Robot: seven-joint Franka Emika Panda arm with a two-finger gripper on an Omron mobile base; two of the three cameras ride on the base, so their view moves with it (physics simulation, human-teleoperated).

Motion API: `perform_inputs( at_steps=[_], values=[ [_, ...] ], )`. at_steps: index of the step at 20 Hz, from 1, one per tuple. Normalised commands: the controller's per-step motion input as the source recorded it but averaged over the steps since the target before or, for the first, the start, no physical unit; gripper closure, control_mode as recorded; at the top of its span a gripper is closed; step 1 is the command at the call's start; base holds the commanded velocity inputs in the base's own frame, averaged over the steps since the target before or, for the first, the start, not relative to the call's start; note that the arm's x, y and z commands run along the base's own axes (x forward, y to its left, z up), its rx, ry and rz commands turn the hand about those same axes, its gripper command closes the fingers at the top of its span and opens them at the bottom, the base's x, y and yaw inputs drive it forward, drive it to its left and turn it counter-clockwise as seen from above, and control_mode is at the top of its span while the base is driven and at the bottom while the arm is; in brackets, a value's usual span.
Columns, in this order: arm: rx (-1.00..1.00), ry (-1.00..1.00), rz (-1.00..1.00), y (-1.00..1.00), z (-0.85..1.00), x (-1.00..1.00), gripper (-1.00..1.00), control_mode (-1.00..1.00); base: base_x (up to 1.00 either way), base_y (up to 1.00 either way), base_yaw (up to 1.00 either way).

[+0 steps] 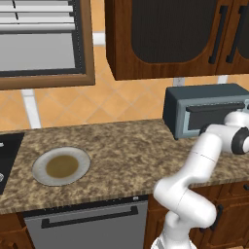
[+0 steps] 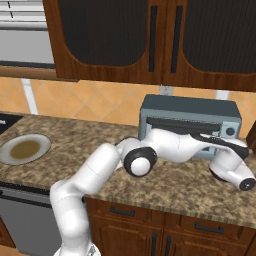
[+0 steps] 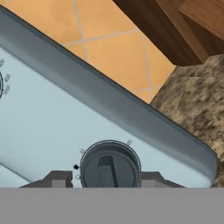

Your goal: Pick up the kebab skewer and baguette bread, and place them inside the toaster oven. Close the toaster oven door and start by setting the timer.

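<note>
Timer step in hand. Toaster oven sits at the counter's right end, door shut, plate bare. Gripper straddles the timer knob, jaws narrowed on its sides. Next move looks like a wrist twist without slipping.

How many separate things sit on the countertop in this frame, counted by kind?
Plates: 1, the plate at the left, with nothing on it.
Toaster ovens: 1, the toaster oven at the back right, its door shut.
Total: 2.
</note>
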Motion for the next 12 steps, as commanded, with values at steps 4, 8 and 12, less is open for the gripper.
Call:
perform_inputs(
  at_steps=[4,8,12],
  values=[
    [0.32,0.00,-0.16,0.04,0.21,0.39,1.00,-1.00,0.00,0.00,0.00],
    [0.36,0.00,-0.11,0.00,0.31,0.42,1.00,-1.00,0.00,0.00,0.00],
    [0.39,0.00,-0.08,0.00,0.43,0.44,1.00,-1.00,0.00,0.00,0.00]
  ],
)
